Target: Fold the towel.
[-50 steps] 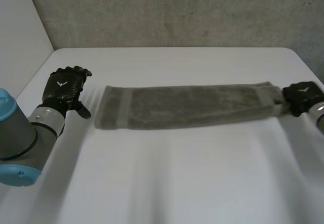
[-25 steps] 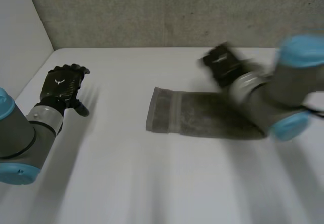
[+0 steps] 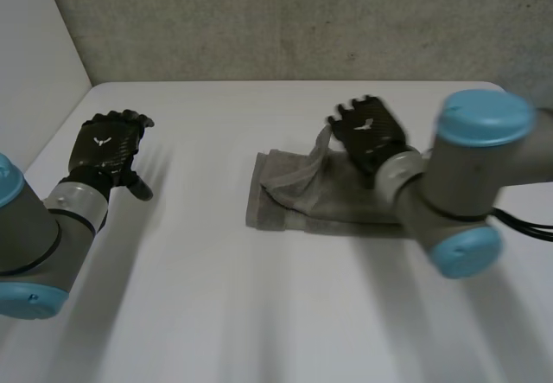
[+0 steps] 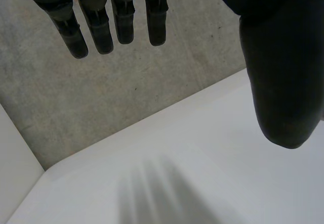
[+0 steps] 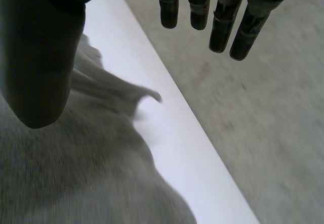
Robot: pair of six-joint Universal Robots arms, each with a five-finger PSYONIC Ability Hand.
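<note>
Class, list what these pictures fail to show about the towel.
1. The towel's end nearest the right arm: head view, covered by that arm.
2. Its layers under the right hand: right wrist view, blurred, partly behind that hand.
3. Its underside: against the table.

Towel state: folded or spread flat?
Folded, untidily: the towel lies doubled, a rumpled top layer over the bottom one, one corner sticking up by the open right hand.

Item count: one grey towel (image 3: pixel 298 200); one white bench (image 3: pixel 259 314). Robot hands: two, namely the left robot hand (image 3: pixel 108 145) and the right robot hand (image 3: pixel 370 132). Arms: two, one per robot hand.
</note>
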